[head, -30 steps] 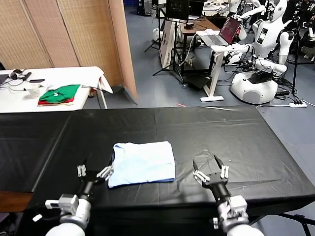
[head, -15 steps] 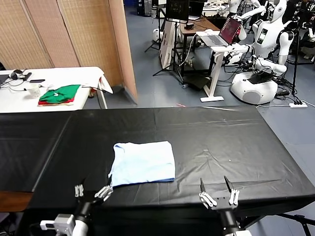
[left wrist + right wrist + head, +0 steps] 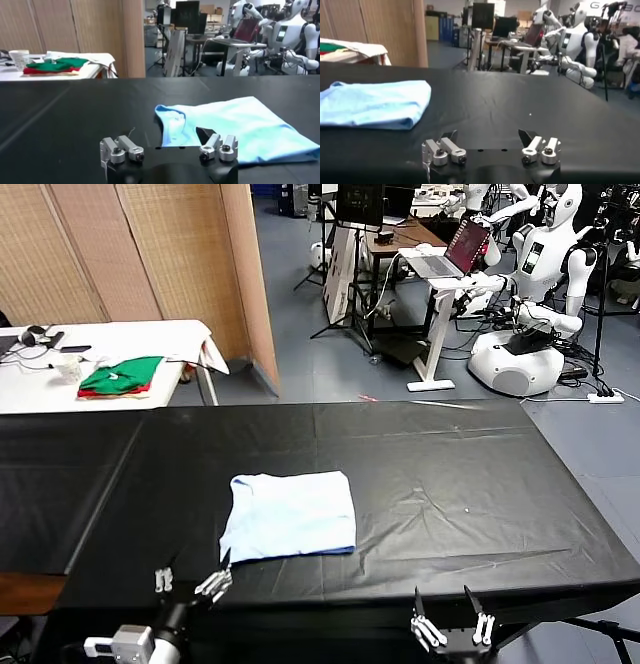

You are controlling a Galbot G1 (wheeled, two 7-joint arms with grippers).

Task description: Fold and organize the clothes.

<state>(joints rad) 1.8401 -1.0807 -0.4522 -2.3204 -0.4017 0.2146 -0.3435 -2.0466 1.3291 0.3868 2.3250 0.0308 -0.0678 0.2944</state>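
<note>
The clothes (image 3: 291, 515), one pale light-blue T-shirt folded into a rough rectangle, lie flat on the black table (image 3: 450, 474) a little left of centre. The left wrist view shows the clothes (image 3: 235, 122) just beyond my left gripper (image 3: 165, 134); the right wrist view has the clothes (image 3: 372, 103) off to one side. My left gripper (image 3: 191, 572) hangs open and empty at the table's near edge, short of the shirt's near left corner. Farther right along that edge, my right gripper (image 3: 447, 616) is open and empty too, well away from the shirt.
A white side table (image 3: 100, 349) at the back left carries a green and red garment pile (image 3: 122, 375). A wooden screen (image 3: 150, 254) stands behind it. Other robots (image 3: 540, 274) and a laptop desk (image 3: 440, 269) fill the floor beyond the table.
Both grippers have drawn back from beside the shirt toward the table's near edge and sunk low in the head view. The shirt has not moved.
</note>
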